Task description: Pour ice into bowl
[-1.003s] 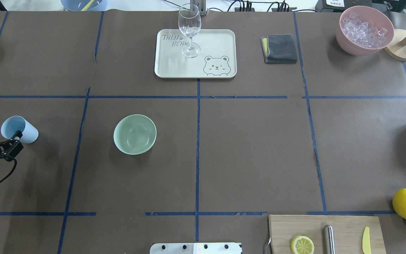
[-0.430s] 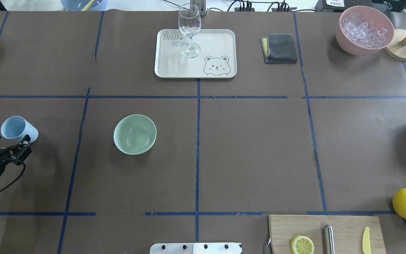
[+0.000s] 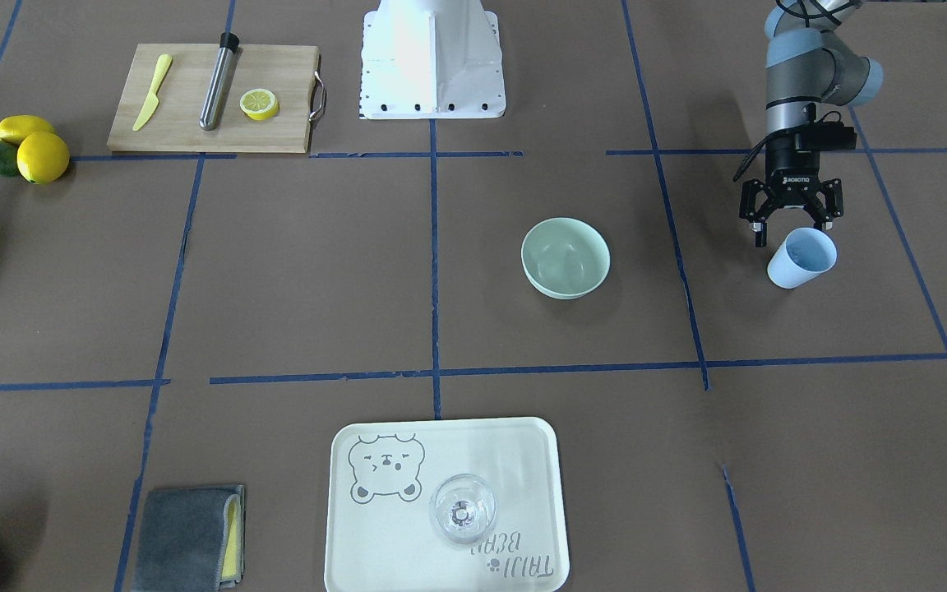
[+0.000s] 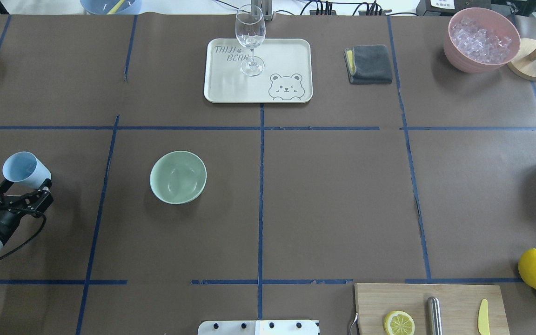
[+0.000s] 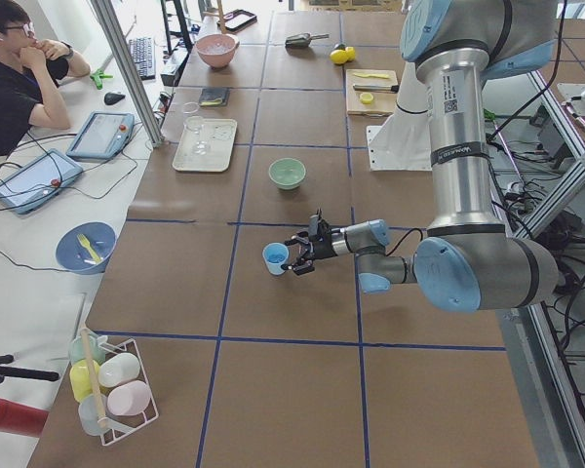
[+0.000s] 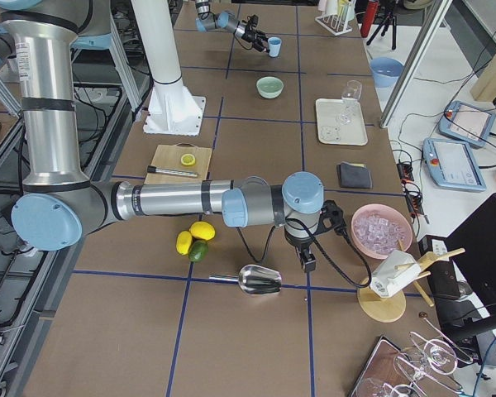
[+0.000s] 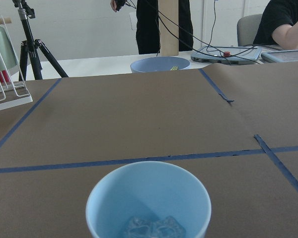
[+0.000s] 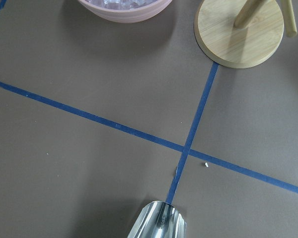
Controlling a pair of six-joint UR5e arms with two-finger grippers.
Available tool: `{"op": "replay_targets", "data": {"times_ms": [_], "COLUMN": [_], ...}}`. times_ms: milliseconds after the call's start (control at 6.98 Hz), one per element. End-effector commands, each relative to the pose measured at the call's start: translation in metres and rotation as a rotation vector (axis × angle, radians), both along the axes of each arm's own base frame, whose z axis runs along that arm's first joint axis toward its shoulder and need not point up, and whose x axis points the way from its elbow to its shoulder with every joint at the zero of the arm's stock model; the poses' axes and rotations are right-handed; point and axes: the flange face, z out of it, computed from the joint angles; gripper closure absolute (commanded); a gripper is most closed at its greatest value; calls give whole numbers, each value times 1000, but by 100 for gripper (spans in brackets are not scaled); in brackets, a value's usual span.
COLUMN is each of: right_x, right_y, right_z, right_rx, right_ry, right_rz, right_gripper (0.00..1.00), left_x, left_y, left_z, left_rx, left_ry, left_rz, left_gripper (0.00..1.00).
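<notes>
Caught the left hand (image 4: 26,186) low over the desk (image 4: 333,195), well off to the robot's left of the bowl (image 4: 178,177), fingers spread wide on either side of the light blue cup (image 4: 25,168) and not clamped on it. Found the cup upright, about level with the bowl and well apart from it. Peeked through the left wrist view and got the ice (image 7: 151,228): a few clear cubes down in the bottom of that cup, so off to the bowl's left too, not in the bowl. Saw the pale mint-green bowl just sitting on the desk, mouth up. Spotted the right hand (image 6: 306,260) way out on the bowl's other side, toward the robot's right end, near a pink container (image 4: 481,39) and just beside a metal scoop (image 6: 259,280) lying on the desk. Saw it open and empty, only visible from the side camera. Also noticed, beyond the bowl from the robot, a cream tray (image 4: 286,56) carrying a wine glass (image 4: 250,39), standing upright.
</notes>
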Motion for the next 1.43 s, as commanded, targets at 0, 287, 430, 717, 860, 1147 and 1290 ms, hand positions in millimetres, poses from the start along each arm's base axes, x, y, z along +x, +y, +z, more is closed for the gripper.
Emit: {"op": "replay_targets", "data": {"times_ms": [0, 287, 430, 717, 860, 1147, 1290], "right_x": [0, 0, 0, 0, 0, 0, 0], "right_y": [0, 0, 0, 0, -1, -1, -1], "right_z": [0, -1, -1, -1, -2, -2, -2], "right_rx": [0, 2, 2, 2, 3, 6, 6], "right_ry": [0, 0, 0, 0, 0, 0, 0], "right_rz": [0, 0, 0, 0, 0, 0, 0], "right_gripper": [0, 0, 0, 0, 0, 0, 0], "left_x": [-4, -9, -11, -9, -3, 4, 6], "left_y": [-8, -14, -16, -25, -33, -37, -38], "left_z": [6, 14, 16, 15, 17, 18, 17], "left_rx": [-8, -17, -22, -30, -29, -29, -29], "left_ry": [-5, -21, -23, -14, -14, -13, -8], "left_rz": [-11, -24, -24, -31, -46, -50, -51], "left_gripper": [2, 2, 2, 2, 2, 3, 5]}}
